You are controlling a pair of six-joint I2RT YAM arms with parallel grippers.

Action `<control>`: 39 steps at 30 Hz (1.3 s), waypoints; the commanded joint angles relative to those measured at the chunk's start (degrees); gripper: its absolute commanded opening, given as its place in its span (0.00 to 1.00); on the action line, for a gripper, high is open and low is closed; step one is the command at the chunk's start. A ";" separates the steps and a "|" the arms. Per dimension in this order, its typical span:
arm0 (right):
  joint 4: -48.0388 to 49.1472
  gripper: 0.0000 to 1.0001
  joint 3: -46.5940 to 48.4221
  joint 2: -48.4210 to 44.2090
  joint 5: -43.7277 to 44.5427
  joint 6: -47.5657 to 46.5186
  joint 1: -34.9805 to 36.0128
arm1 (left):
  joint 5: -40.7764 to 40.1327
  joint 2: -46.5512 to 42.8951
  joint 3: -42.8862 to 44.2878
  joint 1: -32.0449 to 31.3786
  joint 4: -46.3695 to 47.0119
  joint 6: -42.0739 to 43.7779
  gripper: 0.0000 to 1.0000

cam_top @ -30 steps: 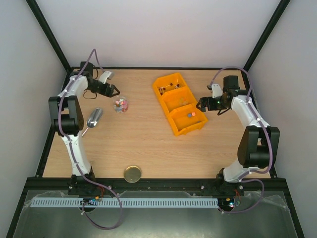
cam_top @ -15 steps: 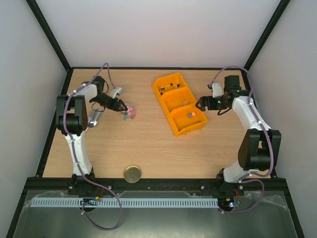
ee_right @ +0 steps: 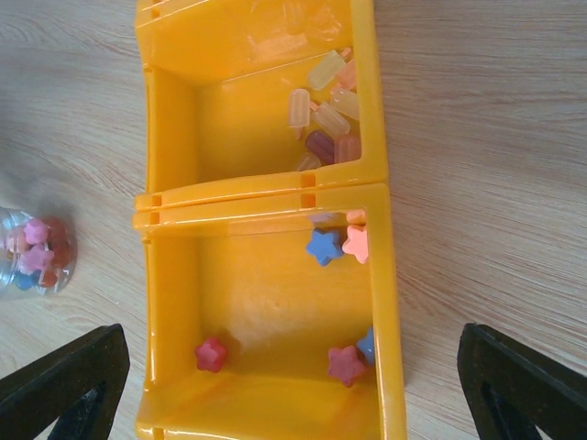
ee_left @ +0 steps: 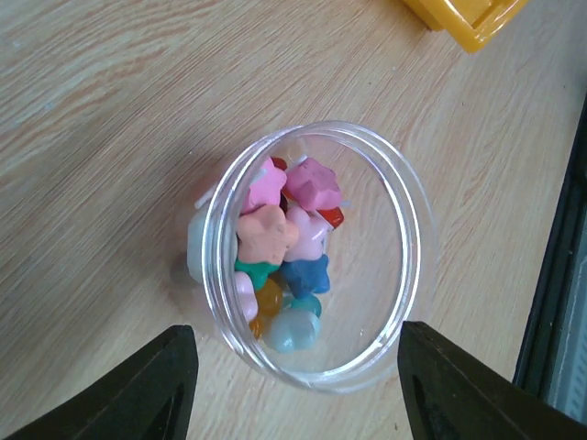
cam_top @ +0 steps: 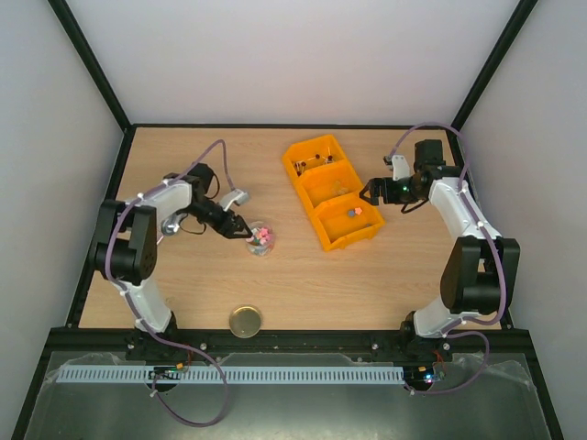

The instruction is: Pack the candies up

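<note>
A small clear jar (cam_top: 261, 238) holds several pink, blue, green and yellow candies (ee_left: 284, 238). My left gripper (cam_top: 246, 229) has a finger on each side of the jar (ee_left: 367, 302) and holds it tilted just over the table. The jar also shows in the right wrist view (ee_right: 37, 257). My right gripper (cam_top: 371, 194) is open and empty above the near compartment of the yellow bin (ee_right: 385, 302). That compartment holds several red, blue and pink star candies (ee_right: 323, 246). The middle compartment holds pale oblong candies (ee_right: 321, 101).
The yellow bin (cam_top: 323, 234) has three compartments and lies diagonally right of centre. A round gold lid (cam_top: 245, 321) lies near the front edge. A silver scoop (cam_top: 169, 224) lies at the left, partly under my left arm.
My left gripper has closed in on the jar and carried it from the back left toward the table's middle and front. The right arm has barely moved.
</note>
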 commanded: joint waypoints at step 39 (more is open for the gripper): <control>6.98 1.00 -10.09 -12.94 -4.96 -4.34 0.57 | -38.79 -32.46 -37.03 -39.64 15.75 12.41 0.21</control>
